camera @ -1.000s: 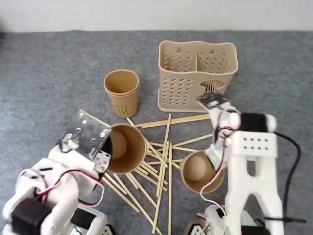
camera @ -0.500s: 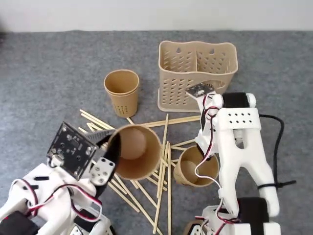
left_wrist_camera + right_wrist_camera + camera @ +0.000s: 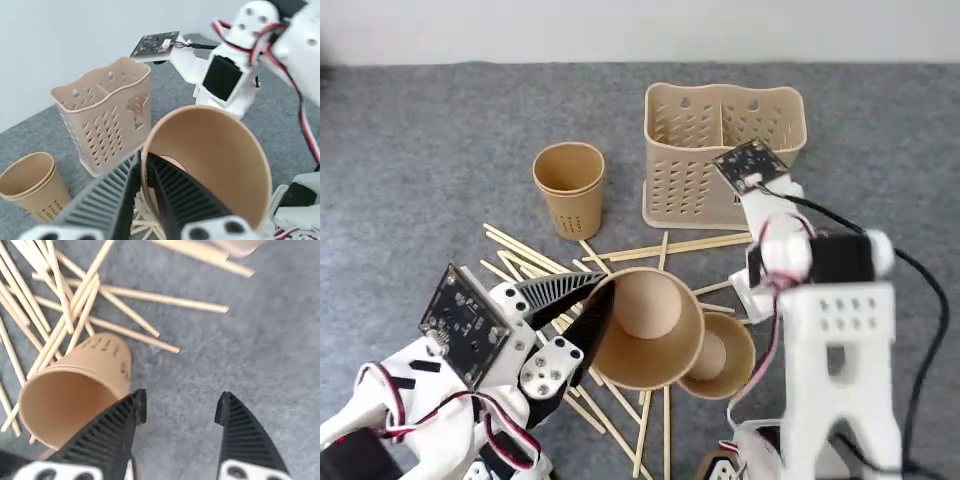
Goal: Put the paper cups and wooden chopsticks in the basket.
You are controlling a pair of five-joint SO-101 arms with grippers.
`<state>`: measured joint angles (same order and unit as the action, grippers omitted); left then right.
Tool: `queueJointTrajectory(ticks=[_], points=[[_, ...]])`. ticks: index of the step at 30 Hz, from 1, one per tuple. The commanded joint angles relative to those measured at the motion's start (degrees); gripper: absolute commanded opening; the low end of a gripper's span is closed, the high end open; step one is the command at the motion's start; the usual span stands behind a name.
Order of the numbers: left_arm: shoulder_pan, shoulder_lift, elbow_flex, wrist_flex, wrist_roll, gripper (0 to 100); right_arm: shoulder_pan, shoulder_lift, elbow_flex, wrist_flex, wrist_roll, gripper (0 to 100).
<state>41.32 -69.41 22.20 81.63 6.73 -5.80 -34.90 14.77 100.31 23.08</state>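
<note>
Grey felt covers the table, and a pale wall runs along the top of the frame in the high view. Right of centre, in the upper half, stands the basket, which is beige, perforated and split into two compartments.

The right arm rises from the lower right, with its wrist close to the basket's front wall. The left arm takes up the lower left corner.

The left gripper is pinched narrow on the rim of the held cup. That cup is tilted and overlaps the rim of the lying cup just to its right. The left wrist view makes the grip plain: one ribbed finger sits inside the cup wall and the other outside.

The right gripper is spread wide with nothing between its fingers, over bare felt. One finger is right beside the lying cup's side wall, though whether they touch cannot be told.

Left of the basket and apart from it stand the upright cups, one nested in the other.

The chopsticks lie loose and criss-crossed across the centre. Several run under the two tipped cups, and a few lie just in front of the basket.
</note>
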Motion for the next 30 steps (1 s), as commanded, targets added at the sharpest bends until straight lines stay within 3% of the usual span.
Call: queueJointTrajectory(ticks=[1,7,14,21,30], points=[[1.6,0.9,2.9,-4.2,0.6,2,0.2,-9.2,-3.0,2.3,-0.8,23.9],[6.1,0.7,13.3,-10.9,0.6,2,7.7,-19.6,-3.1,1.8,-0.8,23.9],[10.9,0.8,16.5,-14.6,0.4,2,18.7,-20.9,-3.1,1.6,-0.9,23.9],[12.5,0.8,23.7,-21.2,0.3,2,19.7,-21.4,-3.1,2.0,-0.9,23.8],[12.5,0.8,30.5,-21.5,0.2,3,19.4,-21.4,-3.0,2.0,-1.1,23.8]])
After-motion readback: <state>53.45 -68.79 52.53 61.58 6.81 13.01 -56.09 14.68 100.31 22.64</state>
